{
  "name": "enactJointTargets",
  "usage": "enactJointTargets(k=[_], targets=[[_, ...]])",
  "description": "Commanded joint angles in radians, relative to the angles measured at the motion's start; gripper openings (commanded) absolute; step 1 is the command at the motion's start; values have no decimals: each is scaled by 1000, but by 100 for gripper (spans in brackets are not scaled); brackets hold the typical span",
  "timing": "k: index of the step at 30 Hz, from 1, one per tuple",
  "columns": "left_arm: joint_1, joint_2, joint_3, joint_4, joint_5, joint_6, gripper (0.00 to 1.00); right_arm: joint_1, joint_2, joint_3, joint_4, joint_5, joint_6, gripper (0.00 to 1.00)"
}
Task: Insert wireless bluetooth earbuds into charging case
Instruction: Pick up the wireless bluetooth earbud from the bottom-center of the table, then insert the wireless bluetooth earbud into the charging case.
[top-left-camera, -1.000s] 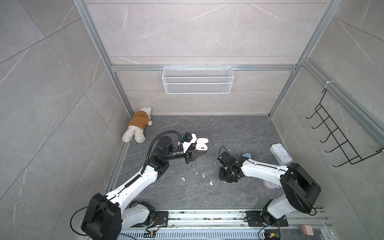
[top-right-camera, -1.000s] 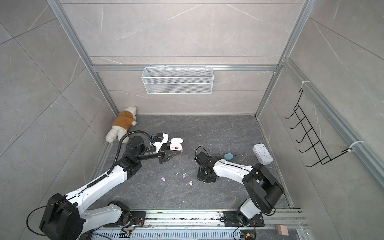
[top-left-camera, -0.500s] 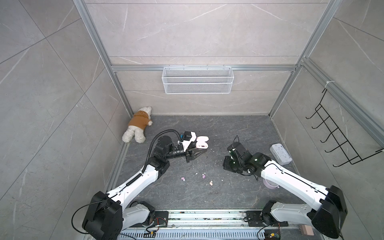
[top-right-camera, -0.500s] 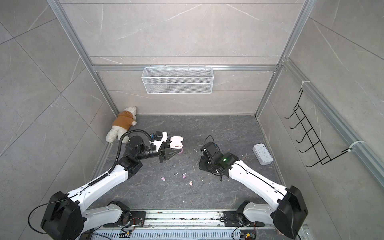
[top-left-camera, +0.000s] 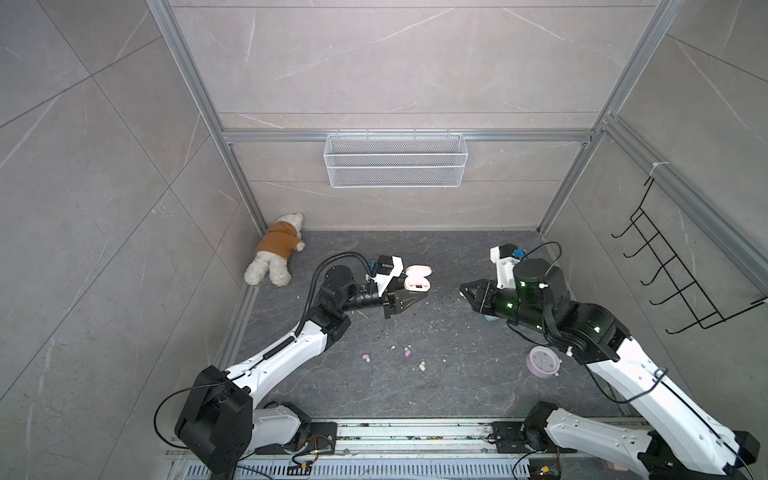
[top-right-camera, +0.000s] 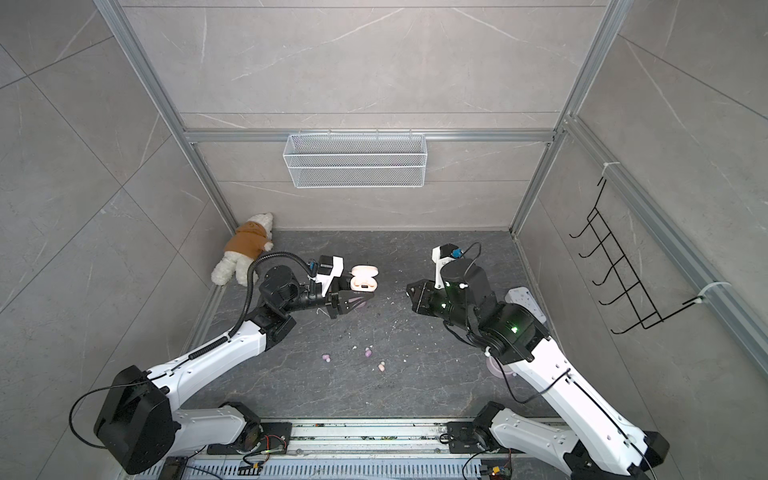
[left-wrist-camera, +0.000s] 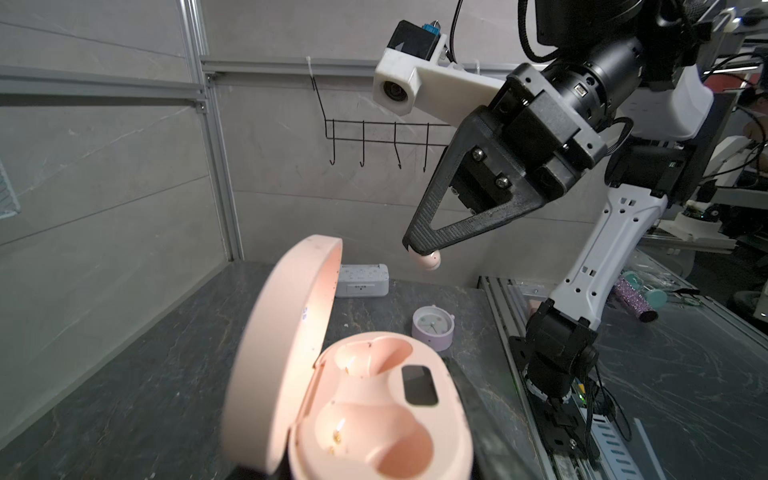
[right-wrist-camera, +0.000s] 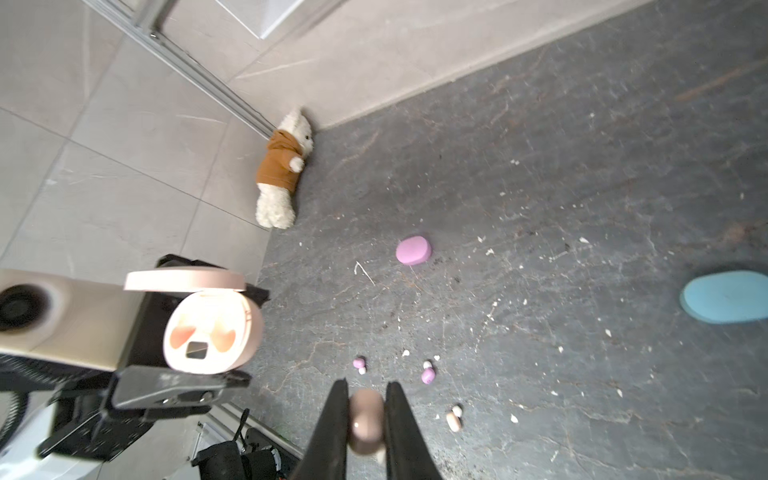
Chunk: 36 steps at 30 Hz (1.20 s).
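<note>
The peach earbud (right-wrist-camera: 365, 419) is pinched between the narrowed fingers of the right gripper (right-wrist-camera: 366, 384), clear of the table (top-left-camera: 457, 257) — to the right of the open peach charging case (top-left-camera: 417, 279), with a gap between them. The left gripper (top-left-camera: 409, 300) is clamped on that case, its lid (left-wrist-camera: 286, 332) up on the far side and both wells (left-wrist-camera: 370, 361) empty, so the bud probably has to go left and down.

Left arm (top-left-camera: 286, 353) and right arm (top-left-camera: 631, 378): white shells, black joints, black cables; the right's triangular black fingers (left-wrist-camera: 465, 227) carry silver screws (left-wrist-camera: 478, 154).
</note>
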Motion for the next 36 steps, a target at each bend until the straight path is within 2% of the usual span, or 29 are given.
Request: enactJointTargets(k=[1, 7, 14, 28, 36], targets=[[-27, 55, 40, 136, 36, -75, 24, -4, -21, 51, 16, -70, -90, 16], [-55, 159, 96, 251, 64, -156, 24, -4, -43, 71, 42, -195, -141, 17], [-90, 197, 155, 250, 118, -175, 24, -10, -31, 52, 76, -311, -178, 17], [-105, 172, 145, 281, 159, -218, 24, -30, 0, 18, 129, -379, -186, 17], [-119, 132, 139, 226, 173, -176, 24, -31, 11, 30, 134, -356, -198, 17]])
